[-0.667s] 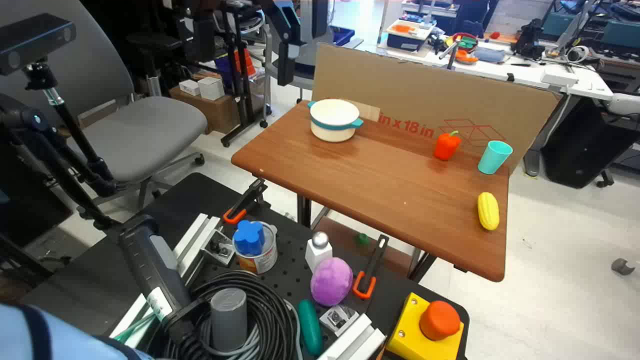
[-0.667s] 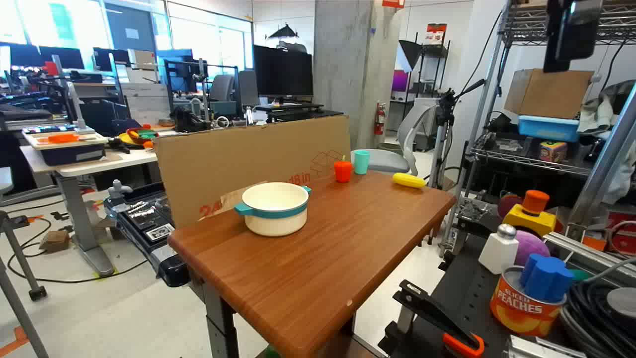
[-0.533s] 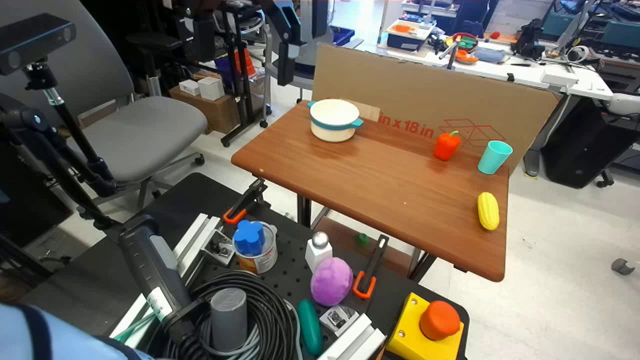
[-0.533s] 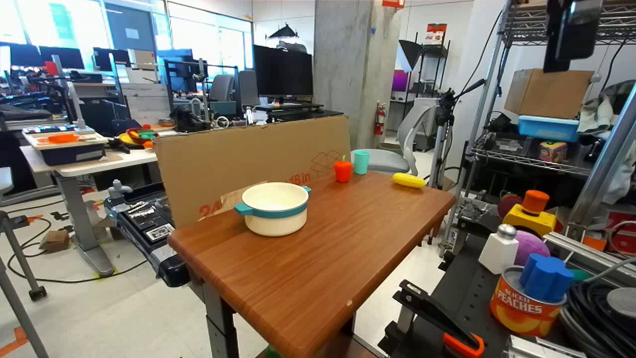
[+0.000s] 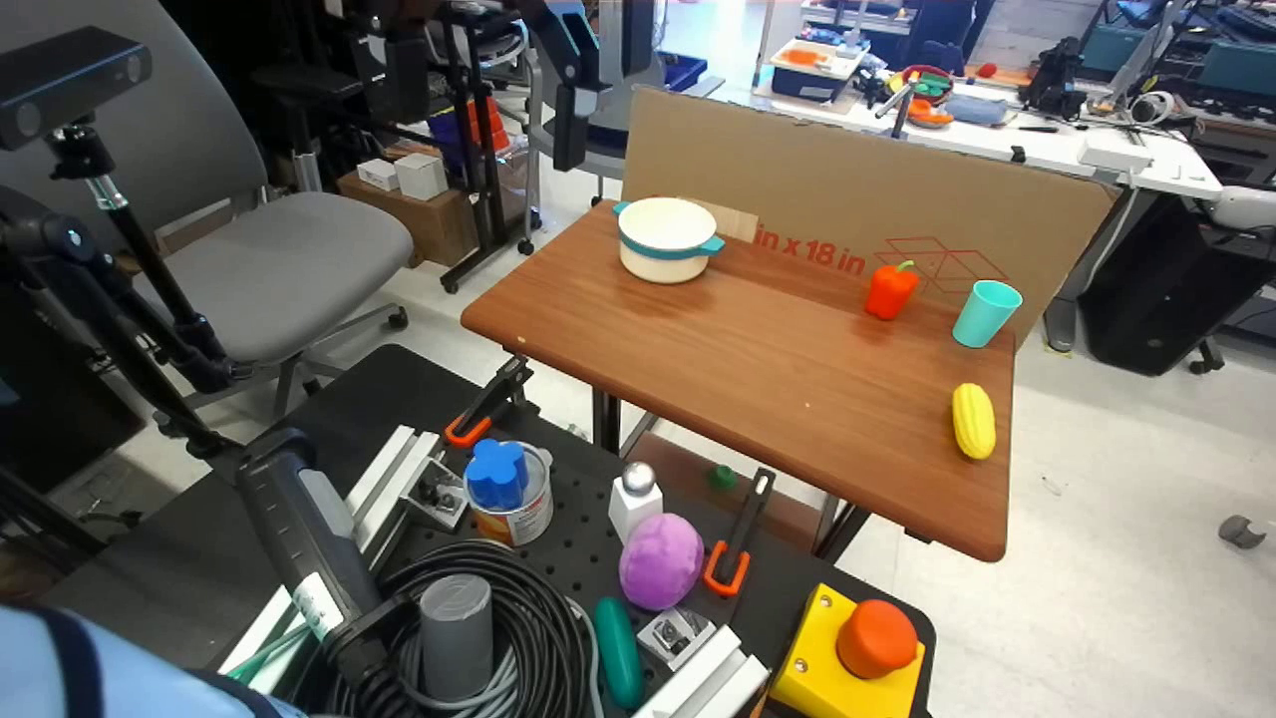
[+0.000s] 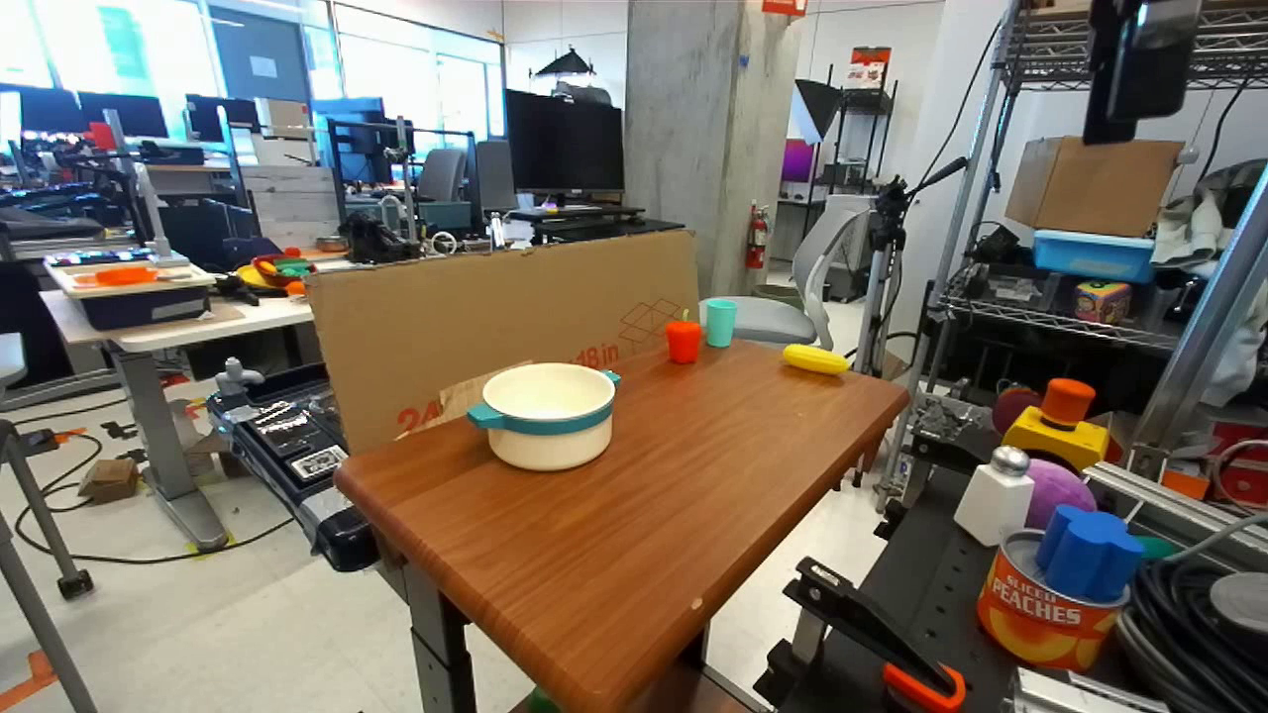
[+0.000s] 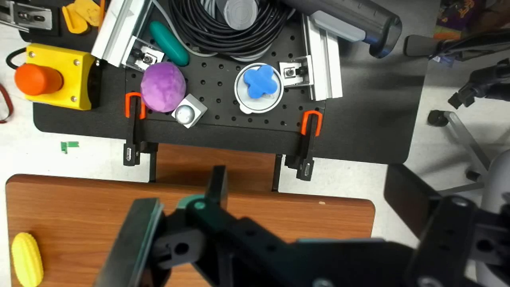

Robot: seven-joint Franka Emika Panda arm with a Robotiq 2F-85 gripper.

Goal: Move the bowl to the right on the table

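The bowl (image 5: pixel 666 267) is a round cream pot with a teal band and two teal handles. It stands upright on the brown wooden table (image 5: pixel 778 369), near its left end and back edge in an exterior view. It also shows in an exterior view (image 6: pixel 551 448), at the near end of the table (image 6: pixel 644 535). My gripper (image 5: pixel 603 118) is raised well above the table, apart from the bowl, and partly cut off at the top; it also shows in an exterior view (image 6: pixel 1119 124). In the wrist view its fingers (image 7: pixel 308 175) are wide apart with nothing between them. The bowl does not show there.
A red pepper (image 5: pixel 890 291), a teal cup (image 5: pixel 987 313) and a yellow corn (image 5: pixel 973 422) are at the table's right end. A cardboard panel (image 5: pixel 847 179) stands along the back edge. A black mounting surface with clamps, a can (image 7: pixel 259 99) and a purple ball (image 7: pixel 163 87) is in front.
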